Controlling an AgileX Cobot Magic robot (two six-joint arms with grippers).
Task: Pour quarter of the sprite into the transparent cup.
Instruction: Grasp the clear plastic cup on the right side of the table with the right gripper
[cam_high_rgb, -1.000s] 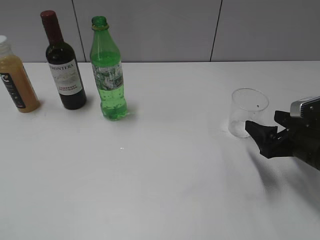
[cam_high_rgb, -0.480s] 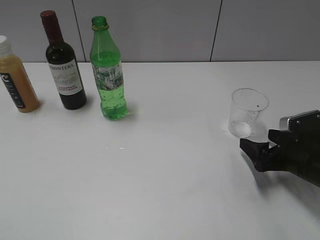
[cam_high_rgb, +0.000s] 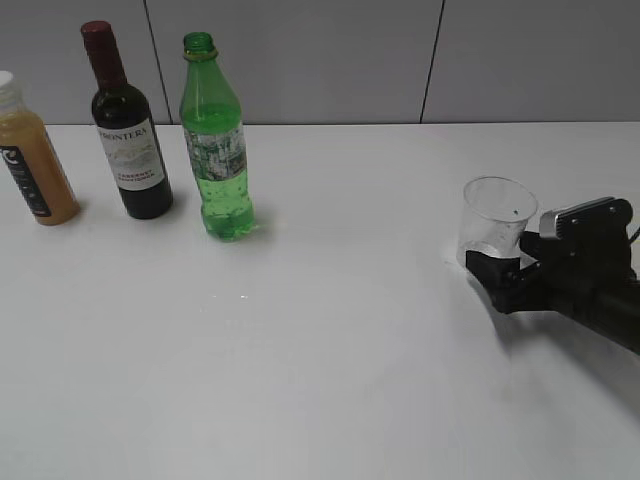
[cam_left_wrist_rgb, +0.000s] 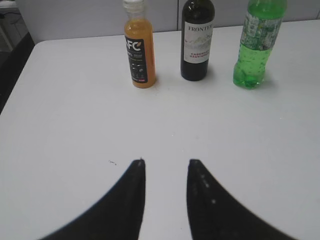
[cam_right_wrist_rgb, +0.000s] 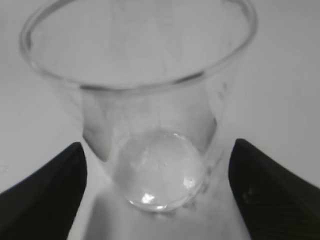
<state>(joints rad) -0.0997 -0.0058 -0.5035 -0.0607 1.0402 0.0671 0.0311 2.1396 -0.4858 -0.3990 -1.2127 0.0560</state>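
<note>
Two fingers (cam_right_wrist_rgb: 45, 185) of the right gripper (cam_right_wrist_rgb: 157, 192) spread wide, flanking the transparent cup (cam_right_wrist_rgb: 145, 100) without touching, seen in the wrist view. Rightmost of the bottles, the sprite (cam_high_rgb: 213, 140) stands upright, mouth up. The left gripper (cam_left_wrist_rgb: 165, 167) hovers part-open, empty.

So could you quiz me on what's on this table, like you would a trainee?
1. True or false: the right gripper has its jaws closed on the transparent cup.
2. Which bottle stands nearest the cup: A the orange juice bottle, B the wine bottle, C the sprite?
3. Fill in: the sprite has no ____ on its mouth.

Key: 1 false, the jaws stand wide open either side of the cup. 2 C. 3 cap.
</note>
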